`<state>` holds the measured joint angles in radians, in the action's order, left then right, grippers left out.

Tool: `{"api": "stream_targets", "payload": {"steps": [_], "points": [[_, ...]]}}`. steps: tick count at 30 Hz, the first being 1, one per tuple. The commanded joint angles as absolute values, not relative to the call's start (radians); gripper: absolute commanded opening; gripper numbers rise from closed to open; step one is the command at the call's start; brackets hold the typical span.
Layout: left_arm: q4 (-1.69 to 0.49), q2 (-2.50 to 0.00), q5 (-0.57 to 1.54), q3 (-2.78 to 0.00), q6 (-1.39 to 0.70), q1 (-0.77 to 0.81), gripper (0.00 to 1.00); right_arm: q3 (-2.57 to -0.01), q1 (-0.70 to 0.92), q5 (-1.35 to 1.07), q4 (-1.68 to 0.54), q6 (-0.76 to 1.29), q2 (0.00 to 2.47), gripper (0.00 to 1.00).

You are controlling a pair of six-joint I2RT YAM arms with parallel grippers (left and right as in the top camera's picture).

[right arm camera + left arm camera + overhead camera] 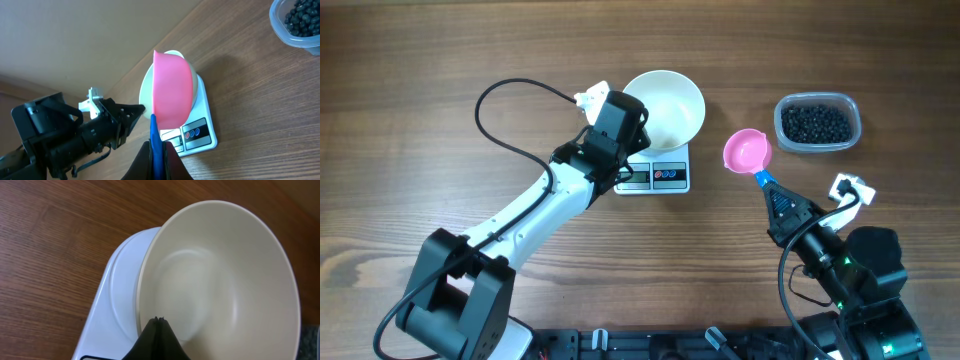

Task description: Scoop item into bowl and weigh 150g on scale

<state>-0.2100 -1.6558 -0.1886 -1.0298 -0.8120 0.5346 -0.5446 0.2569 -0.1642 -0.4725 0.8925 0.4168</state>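
The left hand (pixel 159 322) is pressed shut, its dark tips meeting over the near rim of the bowl (pixel 215 280); whether they touch the rim cannot be told. The right hand (pixel 157 146) is clamped on the blue handle (pixel 156 127) of a pink scoop (pixel 172 87), held above the bench (pixel 420 60) between the scale (pixel 117 280) and a clear tub (pixel 783 128). In the right wrist view the scoop hides most of the bowl, and the tub is cut off by the frame. The scale's display is too small to read. The bowl, round and smooth white, sits on the scale. The black beads (pixel 815 122) lie heaped in the tub.
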Motion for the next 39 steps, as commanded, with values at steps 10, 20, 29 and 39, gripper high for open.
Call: {"api": "stream_targets", "payload": {"steps": [10, 20, 29, 39], "points": [[-0.201, -1.636, -0.286, -1.033, -0.793, 0.530, 0.04, -0.551, 0.253, -0.181, -0.484, 0.891, 0.406, 0.05], [-0.120, -1.636, -0.331, -1.034, -0.793, 0.525, 0.04, -0.551, 0.253, -0.181, -0.492, 0.891, 0.406, 0.04], [-0.016, -1.667, -0.197, -1.044, -0.657, 0.466, 0.04, -0.551, 0.253, -0.181, -0.523, 0.891, 0.406, 0.05], [-0.216, -1.670, -0.055, -1.193, -0.395, 0.466, 0.04, -0.551, 0.253, -0.181, -0.529, 0.891, 0.406, 0.04]]}}
